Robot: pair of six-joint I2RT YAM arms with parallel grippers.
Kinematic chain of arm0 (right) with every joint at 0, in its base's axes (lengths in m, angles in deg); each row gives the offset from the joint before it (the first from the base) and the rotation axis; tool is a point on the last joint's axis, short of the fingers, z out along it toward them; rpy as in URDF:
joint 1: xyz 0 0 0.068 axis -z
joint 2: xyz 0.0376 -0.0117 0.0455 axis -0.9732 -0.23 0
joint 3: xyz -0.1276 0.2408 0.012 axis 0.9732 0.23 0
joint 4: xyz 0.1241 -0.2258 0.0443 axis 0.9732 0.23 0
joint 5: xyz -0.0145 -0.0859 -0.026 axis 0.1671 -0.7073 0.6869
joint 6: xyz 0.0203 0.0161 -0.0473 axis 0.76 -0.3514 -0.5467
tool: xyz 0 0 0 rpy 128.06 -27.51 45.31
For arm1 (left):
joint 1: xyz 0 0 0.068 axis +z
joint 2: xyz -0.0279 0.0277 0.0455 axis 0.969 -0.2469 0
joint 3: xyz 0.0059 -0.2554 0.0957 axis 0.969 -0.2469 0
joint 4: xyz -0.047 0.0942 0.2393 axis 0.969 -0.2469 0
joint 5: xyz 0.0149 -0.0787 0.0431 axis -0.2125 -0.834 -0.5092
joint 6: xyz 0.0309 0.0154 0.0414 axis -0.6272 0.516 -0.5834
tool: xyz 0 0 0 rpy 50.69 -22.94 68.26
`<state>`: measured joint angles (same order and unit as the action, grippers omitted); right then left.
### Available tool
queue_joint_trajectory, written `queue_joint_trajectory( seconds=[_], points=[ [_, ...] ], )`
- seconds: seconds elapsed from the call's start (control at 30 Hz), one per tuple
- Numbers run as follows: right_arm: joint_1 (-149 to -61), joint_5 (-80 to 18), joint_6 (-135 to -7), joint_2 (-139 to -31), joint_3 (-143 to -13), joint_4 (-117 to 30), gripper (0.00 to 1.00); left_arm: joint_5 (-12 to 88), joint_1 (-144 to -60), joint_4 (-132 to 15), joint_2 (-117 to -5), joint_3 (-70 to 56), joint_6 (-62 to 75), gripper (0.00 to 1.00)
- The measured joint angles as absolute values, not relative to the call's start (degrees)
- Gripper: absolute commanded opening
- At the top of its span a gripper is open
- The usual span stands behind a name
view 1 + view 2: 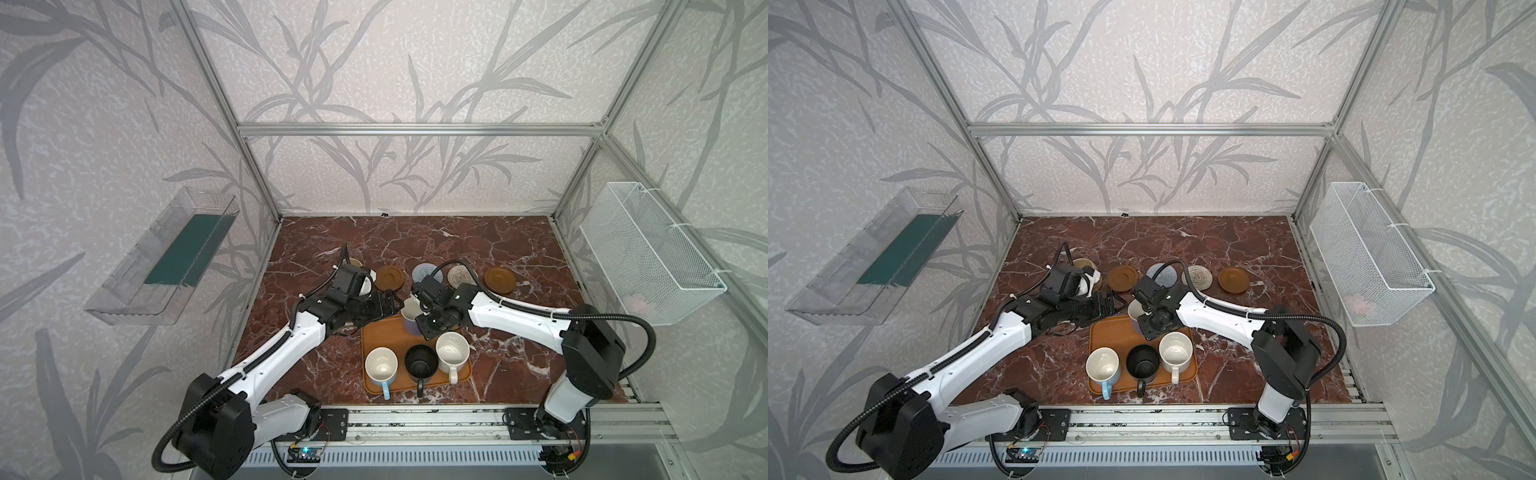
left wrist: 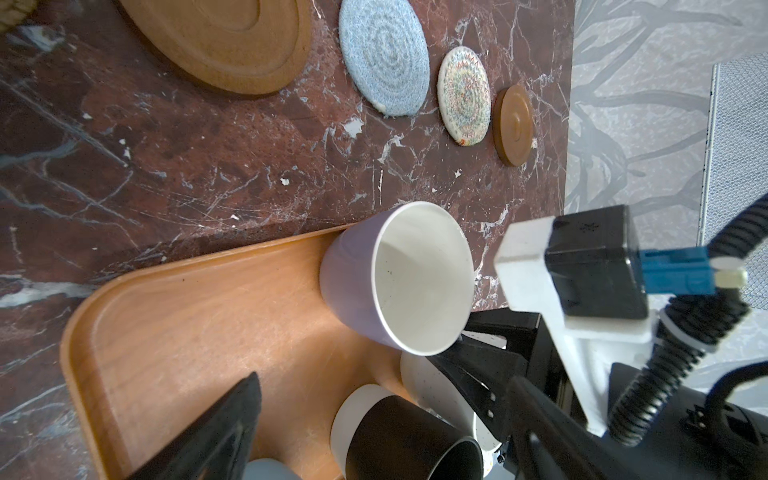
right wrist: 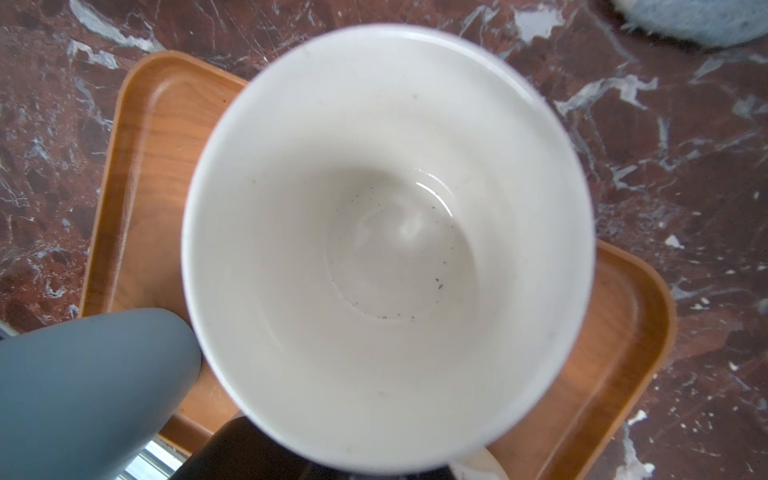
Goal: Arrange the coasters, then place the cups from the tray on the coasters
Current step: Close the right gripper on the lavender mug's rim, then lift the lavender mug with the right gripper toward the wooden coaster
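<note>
Plainly upright, lavender mug [image 2: 349, 286], mouth up

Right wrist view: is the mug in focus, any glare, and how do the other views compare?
Right wrist view: the lavender mug with white inside fills the picture, rim soft, a small glint near its bottom; the orange-brown rectangular tray behind is sharper. Left wrist view: that mug is crisp. Both top views: the aluminium frame splays outward from wide-angle distortion.
</note>
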<state>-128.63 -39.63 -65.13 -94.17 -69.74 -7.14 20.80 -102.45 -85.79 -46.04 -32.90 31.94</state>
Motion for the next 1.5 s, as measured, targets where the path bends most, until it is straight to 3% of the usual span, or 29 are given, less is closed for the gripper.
queue_joint_trajectory(
  seconds=[0.43, 0.6, 0.83, 1.3, 1.5],
  points=[
    [-128.5, -41.9, -66.6, -91.7, -74.0, -6.6, 0.0, 22.5, -102.4, -84.9, -43.0, -32.5, 33.7, 0.95],
    [-128.5, -44.0, -66.7, -91.7, -77.7, -5.8, 0.0, 24.2, -101.9, -84.8, -40.8, -32.4, 35.9, 0.99],
    [-128.5, -47.7, -63.8, -92.5, -83.8, -3.3, 0.0, 26.5, -97.3, -83.6, -35.2, -31.7, 41.3, 0.99],
    [-128.4, -50.9, -58.4, -106.9, -103.8, 3.0, 0.0, 27.3, -91.6, -84.4, -34.7, -23.4, 43.2, 0.99],
    [-128.1, -51.7, -56.7, -113.5, -111.3, 5.4, 0.0, 25.6, -89.3, -82.5, -35.5, -26.5, 43.2, 0.99]
  ],
)
